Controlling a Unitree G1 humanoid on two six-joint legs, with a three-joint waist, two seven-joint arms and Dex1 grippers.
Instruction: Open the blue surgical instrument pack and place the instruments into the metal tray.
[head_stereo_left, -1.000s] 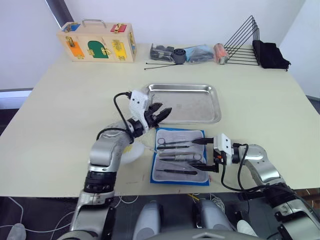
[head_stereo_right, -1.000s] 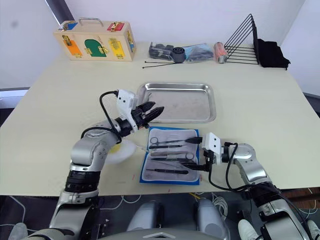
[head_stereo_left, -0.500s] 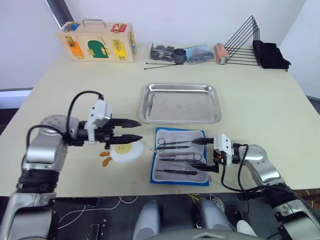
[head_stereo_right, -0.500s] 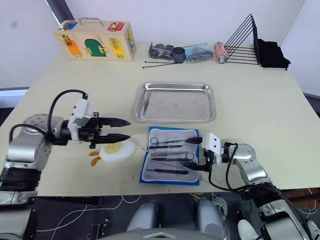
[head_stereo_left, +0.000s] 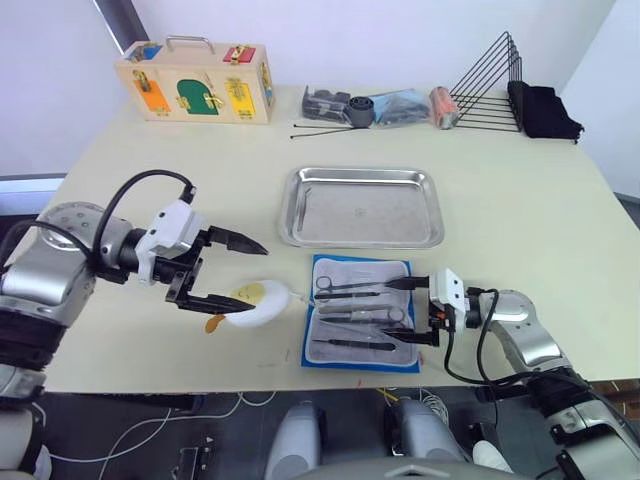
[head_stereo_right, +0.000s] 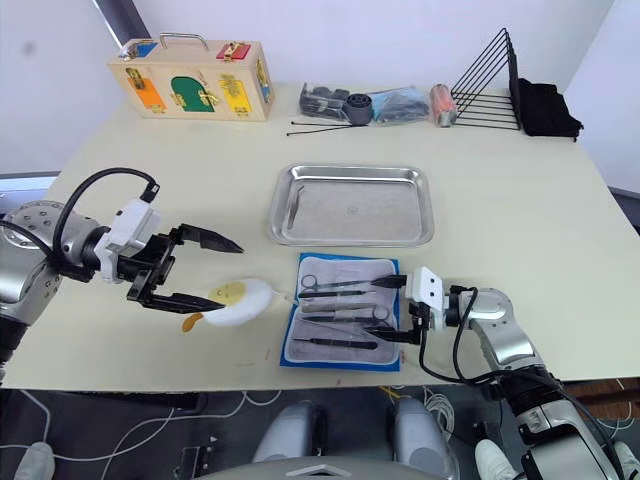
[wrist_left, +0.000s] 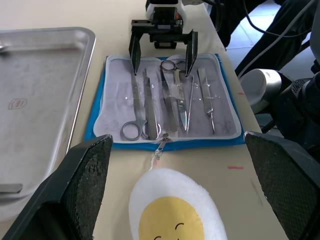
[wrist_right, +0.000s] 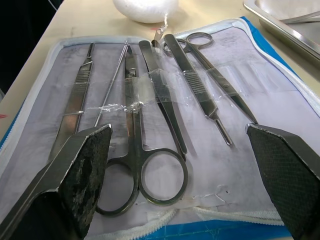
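Blue surgical instrument pack lay unzipped on tabletop, just in front of metal tray, instruments in its pockets. Right end effector spread wide over pack. Left end effector released beside egg toy.

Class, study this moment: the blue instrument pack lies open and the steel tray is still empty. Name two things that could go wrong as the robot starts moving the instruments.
1. The thin silvery metal instruments lie close together under clear pocket strips in the open blue fabric pack. The open right gripper might pinch two at once or drag the pack.
2. The white egg-shaped plush toy sits beside the pack under the open left gripper. A reach towards the shiny rectangular steel tray might knock it.
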